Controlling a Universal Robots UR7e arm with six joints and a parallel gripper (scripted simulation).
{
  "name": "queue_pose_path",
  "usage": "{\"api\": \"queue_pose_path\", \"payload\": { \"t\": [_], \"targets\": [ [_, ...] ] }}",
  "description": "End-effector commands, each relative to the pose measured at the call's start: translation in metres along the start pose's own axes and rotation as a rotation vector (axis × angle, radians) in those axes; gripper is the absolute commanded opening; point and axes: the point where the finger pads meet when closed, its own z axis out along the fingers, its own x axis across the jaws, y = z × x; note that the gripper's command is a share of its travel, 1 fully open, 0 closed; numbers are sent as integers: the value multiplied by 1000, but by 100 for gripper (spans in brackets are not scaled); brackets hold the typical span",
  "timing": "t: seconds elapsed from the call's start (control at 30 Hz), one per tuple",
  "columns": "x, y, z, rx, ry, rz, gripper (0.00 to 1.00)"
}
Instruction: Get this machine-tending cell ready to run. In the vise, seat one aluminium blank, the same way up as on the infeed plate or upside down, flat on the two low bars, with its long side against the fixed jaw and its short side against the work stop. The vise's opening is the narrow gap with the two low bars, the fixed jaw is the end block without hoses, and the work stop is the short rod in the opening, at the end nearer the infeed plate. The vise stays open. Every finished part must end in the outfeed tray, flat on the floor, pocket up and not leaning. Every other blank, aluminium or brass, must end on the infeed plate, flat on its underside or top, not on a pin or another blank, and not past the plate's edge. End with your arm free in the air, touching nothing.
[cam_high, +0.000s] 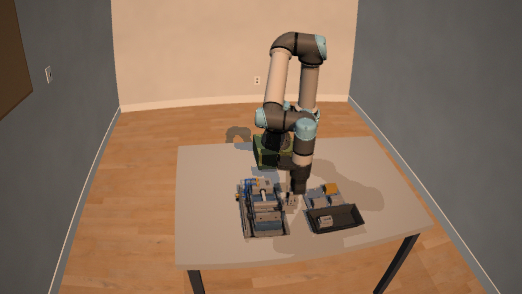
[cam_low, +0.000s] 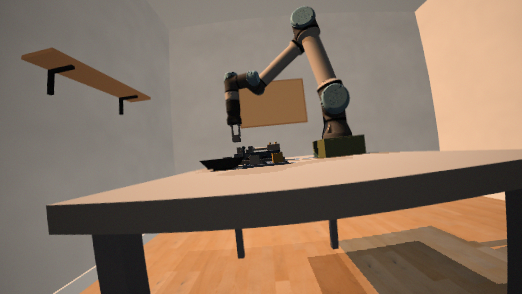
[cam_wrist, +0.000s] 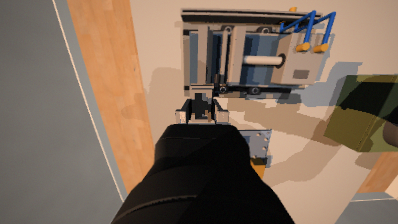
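The pale worktop (cam_high: 215, 240) stands on dark legs over a wooden floor; directly on it lie the vise (cam_high: 262, 210) toward its left, the infeed plate (cam_high: 320, 200) and the dark outfeed tray (cam_high: 350, 216) to the right, and the arm's green base block (cam_high: 261, 156) behind.

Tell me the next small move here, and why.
Probably a sideways carry to above the black outfeed tray. The end effector is shut on a small grey metal block, in the air between the blue-grey vise and the tray. The block looks like a finished part, though its pocket is unclear.
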Motion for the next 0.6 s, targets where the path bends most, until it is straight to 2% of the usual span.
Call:
{"api": "queue_pose_path", "payload": {
  "t": [0.0, 0.13, 0.2, 0.57],
  "targets": [
    [-16, 46, -1, 2, -1, 0, 0],
    [-22, 77, -1, 2, -1, -4, 0],
    [-22, 77, -1, 2, -1, -4, 0],
    [-29, 163, -1, 2, -1, -15, 0]
  ]
}}
